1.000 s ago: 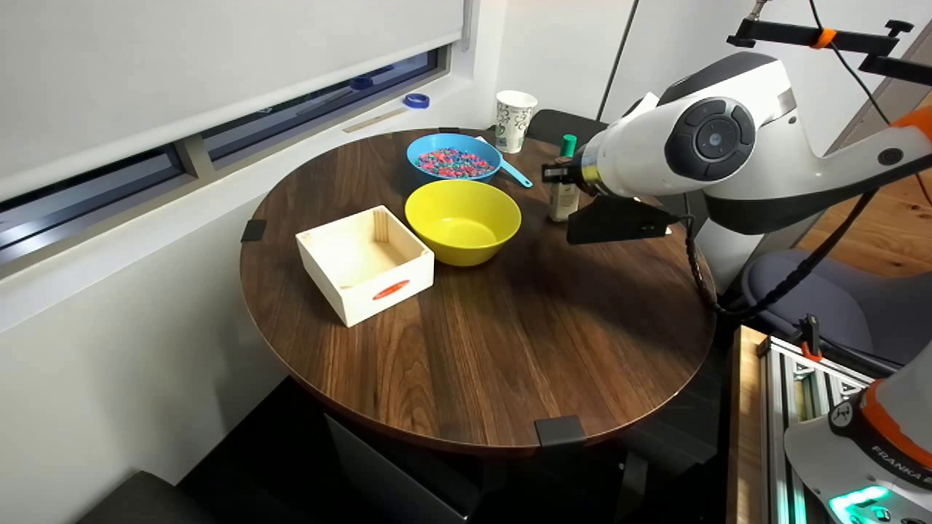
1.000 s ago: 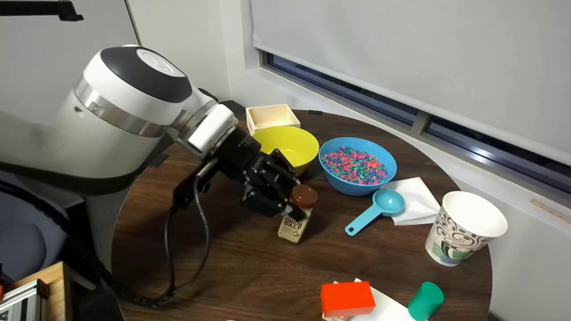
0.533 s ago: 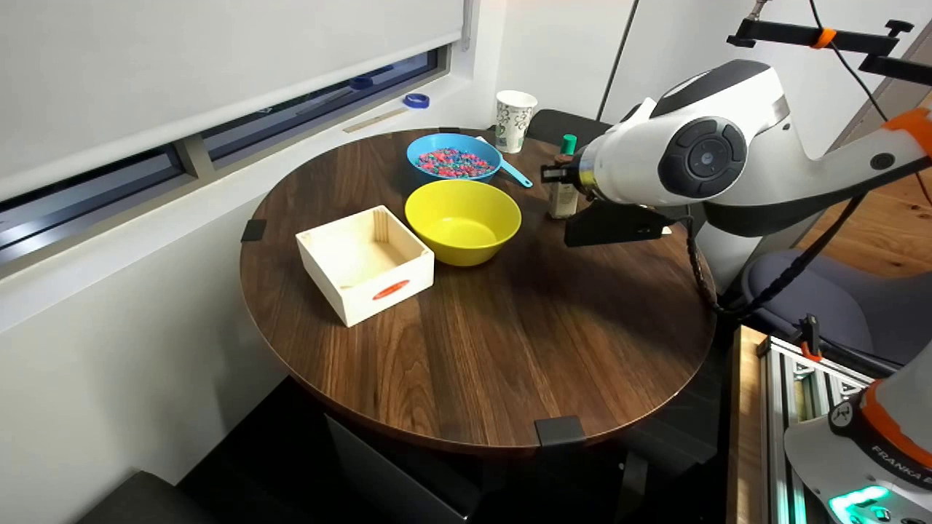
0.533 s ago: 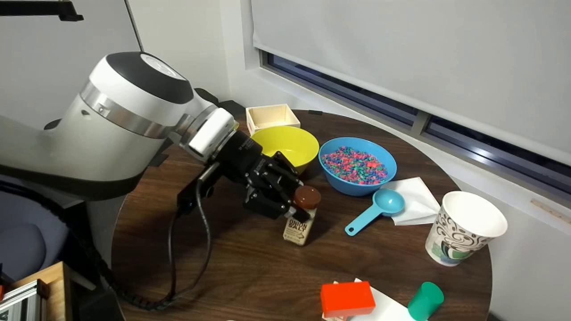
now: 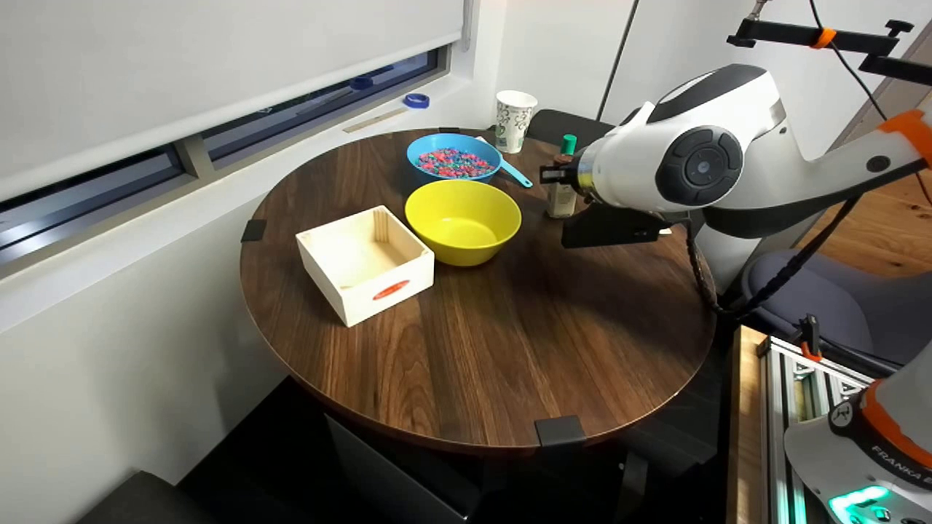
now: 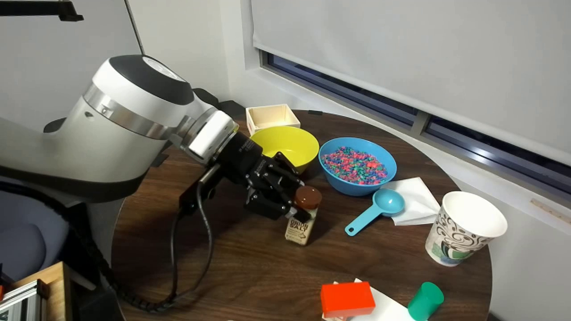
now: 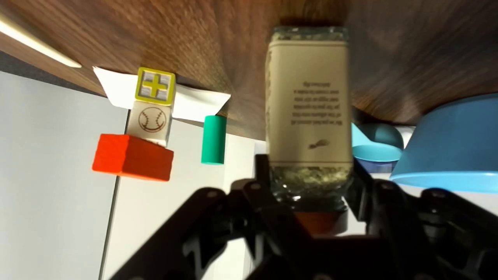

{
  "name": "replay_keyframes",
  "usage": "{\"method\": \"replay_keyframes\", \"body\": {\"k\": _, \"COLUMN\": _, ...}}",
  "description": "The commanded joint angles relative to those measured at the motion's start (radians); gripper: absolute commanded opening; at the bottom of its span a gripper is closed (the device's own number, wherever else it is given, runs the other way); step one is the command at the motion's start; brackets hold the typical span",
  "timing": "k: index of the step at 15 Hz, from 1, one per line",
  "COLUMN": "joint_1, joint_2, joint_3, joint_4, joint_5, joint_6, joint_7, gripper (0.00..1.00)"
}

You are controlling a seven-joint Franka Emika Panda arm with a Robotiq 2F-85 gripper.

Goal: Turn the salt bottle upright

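The salt bottle [image 6: 299,231] is slim with a beige label and a reddish-brown cap. It stands nearly upright with a slight lean. My gripper [image 6: 302,199] is about half open around it just below the cap, one finger on each side. In an exterior view the bottle [image 5: 562,204] is partly hidden behind the gripper [image 5: 558,175]. In the wrist view the bottle [image 7: 309,101] shows cap down between the fingers [image 7: 310,165]. Its base is at or just above the table; I cannot tell whether it touches.
A yellow bowl [image 5: 463,222], a blue bowl [image 6: 350,189] of coloured bits and a wooden box [image 5: 357,306] stand nearby. A blue scoop [image 6: 389,201], a paper cup [image 6: 459,236], a red block [image 6: 348,299] and a green cylinder [image 6: 426,301] are on the bottle's other side.
The gripper and bottle have shifted slightly together, and the arm has come down a little. The bottle leans a bit less than one second ago. The other objects have not moved.
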Motion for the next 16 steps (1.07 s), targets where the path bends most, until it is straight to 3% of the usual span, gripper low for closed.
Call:
{"method": "replay_keyframes", "body": {"k": 1, "joint_1": 0.023, "joint_2": 0.014, "joint_3": -0.015, "joint_4": 0.001, "joint_5": -0.027, "joint_6": -0.02, "joint_7": 0.049, "gripper": 0.8}}
{"method": "replay_keyframes", "body": {"k": 4, "joint_1": 0.024, "joint_2": 0.003, "joint_3": -0.018, "joint_4": 0.004, "joint_5": -0.015, "joint_6": -0.02, "joint_7": 0.041, "gripper": 0.99}}
{"method": "replay_keyframes", "body": {"k": 6, "joint_1": 0.024, "joint_2": -0.007, "joint_3": -0.024, "joint_4": 0.009, "joint_5": 0.019, "joint_6": -0.009, "joint_7": 0.007, "gripper": 1.0}}
{"method": "replay_keyframes", "body": {"k": 16, "joint_1": 0.01, "joint_2": -0.098, "joint_3": -0.085, "joint_4": 0.059, "joint_5": 0.376, "joint_6": 0.04, "joint_7": -0.418, "gripper": 1.0}}
